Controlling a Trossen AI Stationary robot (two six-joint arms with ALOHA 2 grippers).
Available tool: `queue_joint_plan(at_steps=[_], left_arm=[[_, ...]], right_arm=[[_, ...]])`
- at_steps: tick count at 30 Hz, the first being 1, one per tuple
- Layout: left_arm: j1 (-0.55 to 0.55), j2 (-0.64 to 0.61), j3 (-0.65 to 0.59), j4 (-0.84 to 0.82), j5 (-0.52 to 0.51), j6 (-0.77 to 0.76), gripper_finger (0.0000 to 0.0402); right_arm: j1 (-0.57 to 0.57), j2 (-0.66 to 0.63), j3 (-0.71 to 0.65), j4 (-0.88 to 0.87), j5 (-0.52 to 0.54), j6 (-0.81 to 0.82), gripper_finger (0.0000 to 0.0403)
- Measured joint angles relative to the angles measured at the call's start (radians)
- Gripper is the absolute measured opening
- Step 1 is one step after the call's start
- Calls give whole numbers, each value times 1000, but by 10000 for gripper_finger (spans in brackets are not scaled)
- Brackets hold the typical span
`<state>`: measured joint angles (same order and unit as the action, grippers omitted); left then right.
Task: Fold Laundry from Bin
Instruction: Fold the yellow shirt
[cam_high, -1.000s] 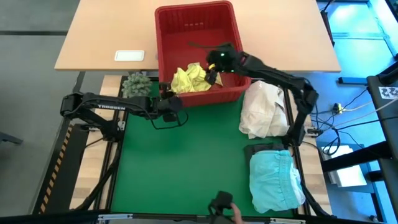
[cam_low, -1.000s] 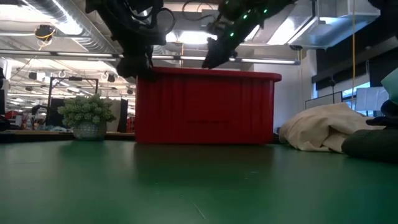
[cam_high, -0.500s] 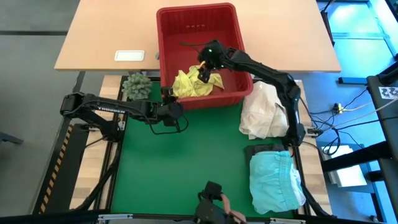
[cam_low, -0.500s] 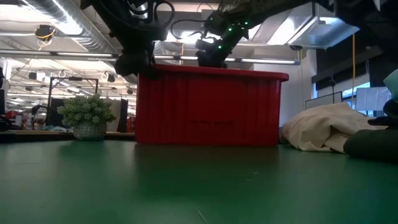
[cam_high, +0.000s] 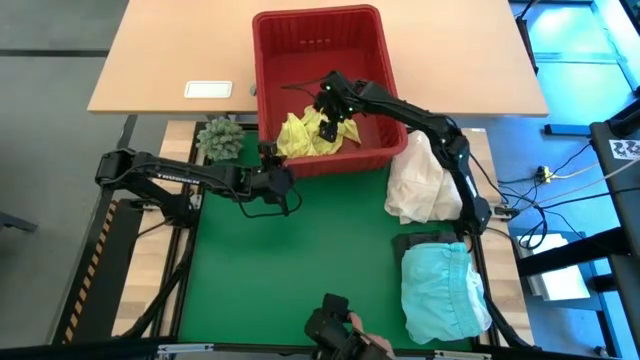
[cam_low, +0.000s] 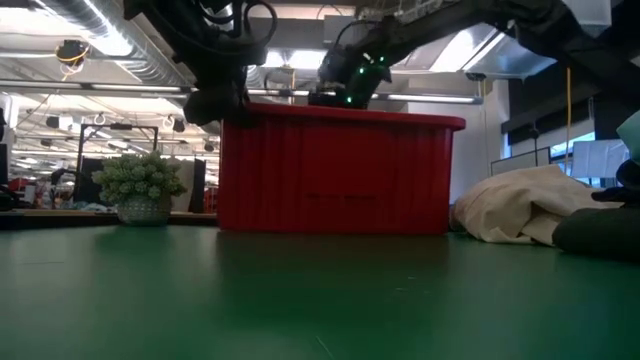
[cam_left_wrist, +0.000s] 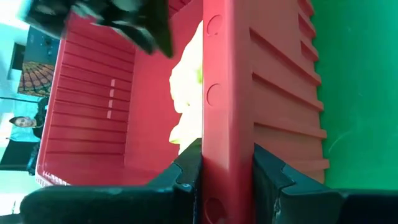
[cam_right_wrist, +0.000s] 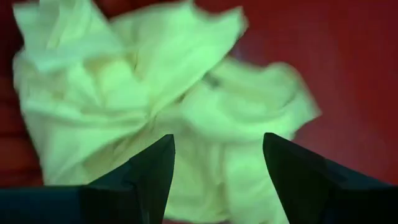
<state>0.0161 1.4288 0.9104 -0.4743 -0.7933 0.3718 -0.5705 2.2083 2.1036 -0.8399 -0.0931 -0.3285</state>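
Right gripper (cam_right_wrist: 217, 180) hung inside the red bin (cam_high: 372, 40), fingers spread wide and holding nothing, pointed down at the crumpled yellow shirt (cam_right_wrist: 155, 99) just beneath. The shirt lay bunched against the bin's near wall, toward its left corner.

Left gripper (cam_left_wrist: 227, 171) was pinching the bin's near rim at that corner, one finger inside the wall and one outside; judged to be steadying the bin.

Step in hand, as judged: take the yellow shirt out for folding. To do it well, lower onto a raised fold near the middle of the heap, not a loose edge, close fully, then lift straight up to clear the rim. The left grip should hold while the cloth drags.

Turquoise garment (cam_high: 440, 290) lay on the green mat (cam_high: 290, 270), well apart from the bin, with a cream bundle (cam_high: 425, 180) just beside the bin's right corner.
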Motion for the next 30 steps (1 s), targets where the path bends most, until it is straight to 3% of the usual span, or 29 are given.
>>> queue_joint_plan(at_steps=[8,13,20,24,30], left_arm=[[-53,1,-6,44,-10,10,74],[-89,3,-7,80,-2,25,74],[-90,3,-8,85,-15,38,73],[-86,3,-8,86,-16,46,78],[-84,3,-9,86,-15,53,82]], right_arm=[[-1,82,0,-74,-30,8,243],[-1,134,0,-95,49,-20,243],[1,163,0,-158,54,-68,236],[2,168,-2,-206,50,-101,184],[1,169,4,-216,68,-129,23]])
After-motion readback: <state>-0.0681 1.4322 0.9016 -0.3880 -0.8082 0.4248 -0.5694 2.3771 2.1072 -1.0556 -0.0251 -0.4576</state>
